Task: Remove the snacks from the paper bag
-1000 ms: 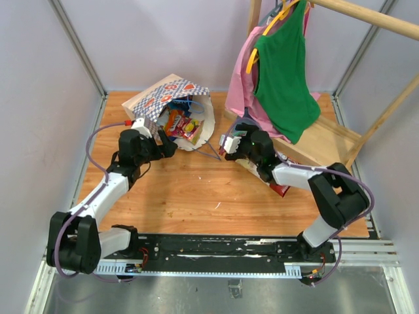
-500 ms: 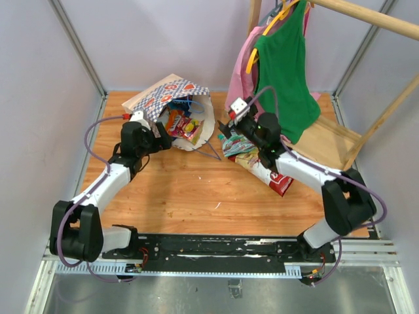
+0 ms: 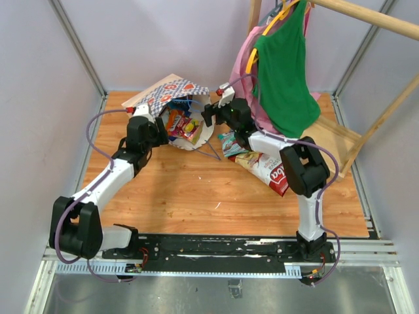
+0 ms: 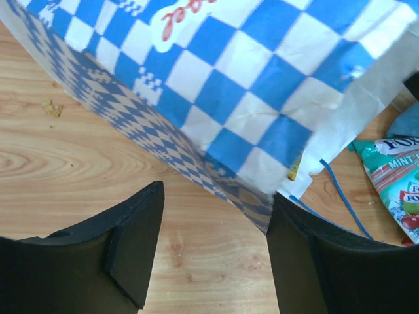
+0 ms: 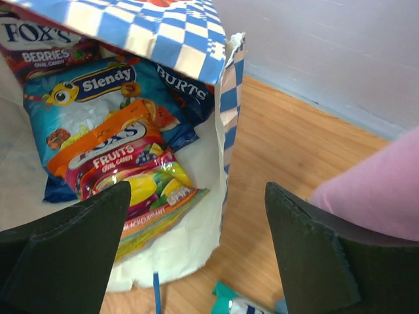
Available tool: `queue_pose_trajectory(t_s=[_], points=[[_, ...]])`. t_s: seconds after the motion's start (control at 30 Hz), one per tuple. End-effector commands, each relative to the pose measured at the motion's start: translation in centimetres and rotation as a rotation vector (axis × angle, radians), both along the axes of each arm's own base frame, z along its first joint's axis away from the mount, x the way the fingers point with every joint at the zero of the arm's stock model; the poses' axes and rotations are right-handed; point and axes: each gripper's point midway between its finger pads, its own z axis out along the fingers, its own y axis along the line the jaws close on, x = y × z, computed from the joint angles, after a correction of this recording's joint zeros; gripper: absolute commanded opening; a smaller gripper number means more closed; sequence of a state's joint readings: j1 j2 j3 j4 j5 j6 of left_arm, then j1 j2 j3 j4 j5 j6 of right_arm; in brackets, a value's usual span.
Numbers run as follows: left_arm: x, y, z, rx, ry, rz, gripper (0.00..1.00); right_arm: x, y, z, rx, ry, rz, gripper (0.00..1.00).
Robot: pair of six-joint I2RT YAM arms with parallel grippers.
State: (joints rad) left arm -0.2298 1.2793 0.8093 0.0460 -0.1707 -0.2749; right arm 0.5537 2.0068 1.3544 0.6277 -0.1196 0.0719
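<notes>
The job is partly done. Two snacks already lie out on the wooden surface [image 3: 196, 190], to the right of the tan paper carrier bag with blue-and-white checked print [image 3: 167, 95]. One is a teal foil mint packet [image 3: 230, 142], just beside the bag's mouth. The other is a red-and-white foil packet [image 3: 272, 171], a little nearer the arm bases. The bag lies on its side at the far left of the surface, its mouth gaping toward the right arm and a thin blue cord handle [image 4: 340, 196] trailing out of it.

More is left inside than has come out. The right wrist view looks straight into the opening and shows four packets in an overlapping heap: a purple berries packet [image 5: 39, 46] at the back, a blue glossy packet with white lettering [image 5: 98, 91], a dark blue packet [image 5: 180, 85] against the bag wall, and an orange-and-pink fruits packet [image 5: 124, 157] on top, nearest the mouth. Whether anything lies beneath them is hidden.

The right pincer [image 5: 196, 196] is spread wide and carries nothing, hovering just outside the mouth and aimed at that heap. The left pincer [image 4: 216, 203] is also released, its jaws standing either side of the bag's lower edge. I cannot tell whether they touch the paper.

By my reckoning roughly a third of the visible packets are out. The fruits packet looks the easiest next pick, since it is uppermost and nearest.
</notes>
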Motion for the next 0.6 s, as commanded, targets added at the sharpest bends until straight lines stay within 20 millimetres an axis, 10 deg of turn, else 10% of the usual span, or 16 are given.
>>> queue_pose_trajectory(t_s=[0.0,0.23,0.37,0.57], points=[[0.5,-0.7,1.1,0.039,-0.026,0.015,0.65,3.3,-0.3,-0.2,0.076,0.045,-0.033,0.81],[0.4,-1.2,0.9,0.06,-0.002,0.045,0.77,6.3,-0.2,-3.1,0.094,0.09,0.003,0.73],[0.8,-1.4,1.0,0.088,0.005,0.056,0.78,6.2,0.6,-3.2,0.112,0.1,0.041,0.44],[1.2,-1.0,0.9,0.115,0.02,0.106,0.58,5.1,0.5,-3.1,0.144,0.102,0.055,0.23]])
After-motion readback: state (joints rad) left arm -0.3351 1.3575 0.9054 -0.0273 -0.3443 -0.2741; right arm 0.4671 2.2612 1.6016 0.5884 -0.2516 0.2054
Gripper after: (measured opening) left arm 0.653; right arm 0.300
